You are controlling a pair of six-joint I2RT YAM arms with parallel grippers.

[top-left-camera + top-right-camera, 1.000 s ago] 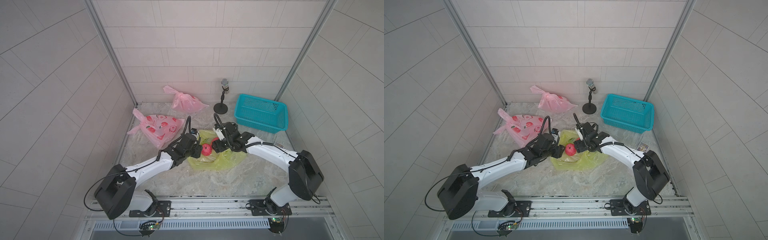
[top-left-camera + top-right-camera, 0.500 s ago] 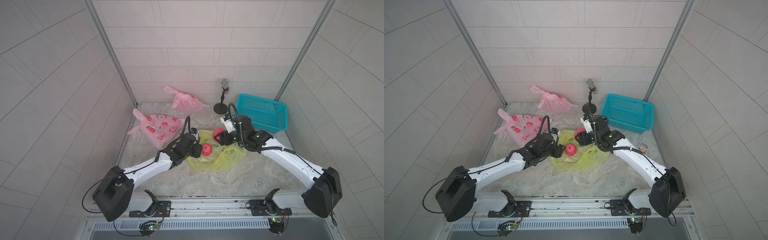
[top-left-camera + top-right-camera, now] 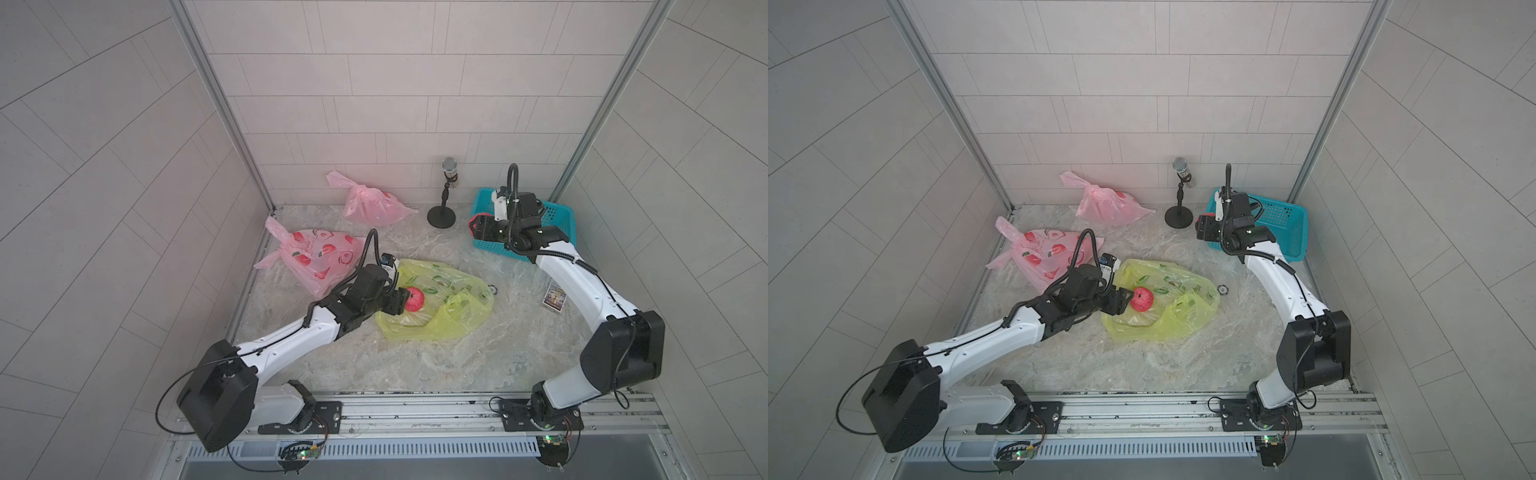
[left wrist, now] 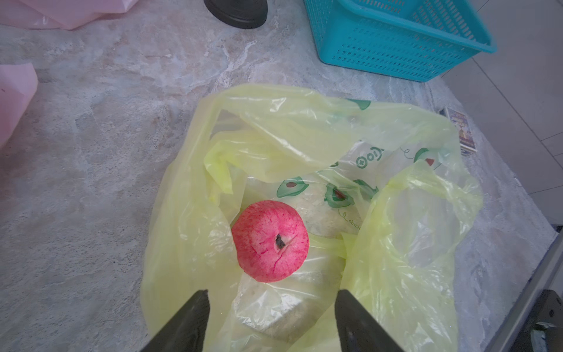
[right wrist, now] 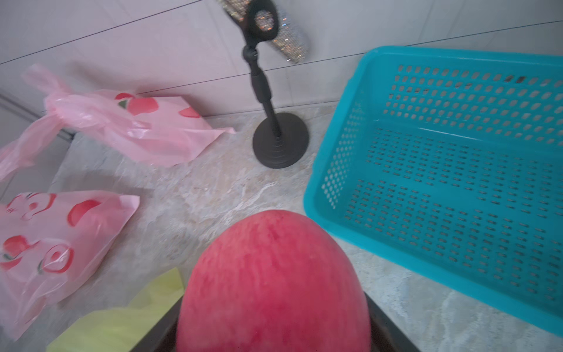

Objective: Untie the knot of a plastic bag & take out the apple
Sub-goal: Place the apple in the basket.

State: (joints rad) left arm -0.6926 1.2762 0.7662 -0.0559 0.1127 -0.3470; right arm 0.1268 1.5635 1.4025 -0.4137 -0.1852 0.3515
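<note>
A yellow plastic bag (image 3: 451, 322) lies open in the middle of the table; its handles are apart and no knot is in view. A red apple (image 4: 270, 240) rests in its mouth. My left gripper (image 4: 271, 300) is open just short of this apple, and its fingers (image 3: 400, 301) are over the bag's edge, touching nothing. My right gripper (image 5: 274, 332) is shut on a second red apple (image 5: 274, 283). In both top views it hangs raised beside the near left corner of the teal basket (image 3: 559, 226).
Two knotted pink bags with fruit prints sit at the left (image 3: 316, 257) and at the back (image 3: 370, 203). A microphone on a black stand (image 3: 442, 216) is next to the basket (image 3: 1291, 232). A small card (image 3: 555, 297) lies under the right arm.
My right gripper has lifted its apple away from the yellow bag and carried it right and back to the basket. My left gripper has widened beside the other apple.
</note>
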